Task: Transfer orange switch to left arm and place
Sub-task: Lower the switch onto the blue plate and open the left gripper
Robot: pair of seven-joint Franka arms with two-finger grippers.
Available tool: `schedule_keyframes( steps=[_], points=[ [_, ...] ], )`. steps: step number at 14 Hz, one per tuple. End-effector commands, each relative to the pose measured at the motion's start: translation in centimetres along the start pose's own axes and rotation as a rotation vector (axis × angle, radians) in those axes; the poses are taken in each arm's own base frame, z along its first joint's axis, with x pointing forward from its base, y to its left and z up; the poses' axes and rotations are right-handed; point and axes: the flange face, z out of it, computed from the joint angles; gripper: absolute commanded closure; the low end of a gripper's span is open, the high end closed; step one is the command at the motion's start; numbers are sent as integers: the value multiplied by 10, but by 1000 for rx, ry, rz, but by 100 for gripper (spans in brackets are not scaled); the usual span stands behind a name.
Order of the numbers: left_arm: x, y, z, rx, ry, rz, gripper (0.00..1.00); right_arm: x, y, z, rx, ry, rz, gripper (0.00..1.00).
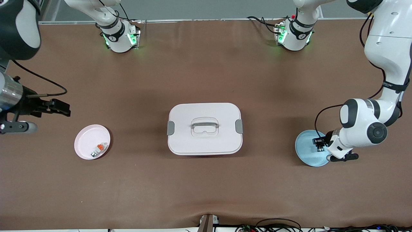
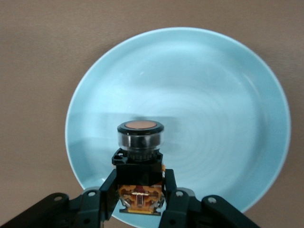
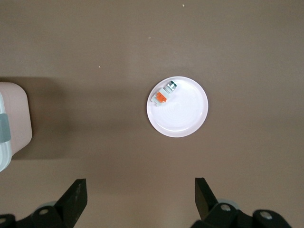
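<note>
— Toward the left arm's end of the table, on the round pale-blue plate [image 1: 307,149]: left gripper [image 2: 142,202] down low, fingers [image 2: 110,190] clamped on the tiny black cylindrical orange switch [image 2: 140,159]. Gripped at the lower body, one finger on each side, round orange cap pointing away from the palm and standing clear of the fingertips.

— Lifted yet, or resting on the plate?

— Cannot tell; looks at or just above the plate surface. Handover already done; about to set the switch down on the plate.

— And the right gripper [image 1: 58,108]?

— Drawing back above the right arm's end of the table, over bare brown cloth near the round pink plate [image 1: 85,141]. Fingers spread wide, nothing between them. Pink plate already carrying a small white-grey piece with an orange tab [image 1: 98,149], not the task's thing.

— Large white rounded-rectangular plastic box [image 1: 204,129] with grey side latches?

— Mid-table, squarely between the two plates, lid on. Likely placed there as the obstacle, so a straight low path is blocked; called for a raised meeting point, or one skirting the box.
</note>
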Motion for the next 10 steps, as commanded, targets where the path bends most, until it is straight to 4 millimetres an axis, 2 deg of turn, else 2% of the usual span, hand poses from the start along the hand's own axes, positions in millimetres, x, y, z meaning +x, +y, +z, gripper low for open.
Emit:
schedule_keyframes(
  steps=[1,2,3,4,5,7,10],
  points=[
    [6,12,5,31,14,1,100,-26,20,-5,1,12,24,0],
    [9,13,5,28,18,-1,97,-30,29,-6,4,17,38,0],
    [9,13,7,27,17,-2,63,-34,31,-10,5,26,41,0],
    [10,11,4,31,20,4,1,-35,37,-10,13,27,52,0],
    [9,11,-6,39,27,6,0,-36,43,-11,23,31,63,0],
    [8,1,-46,55,59,-7,0,-34,45,-9,24,47,67,0],
    [7,-3,-136,92,129,-20,0,-30,59,-2,26,45,92,0]
  ],
)
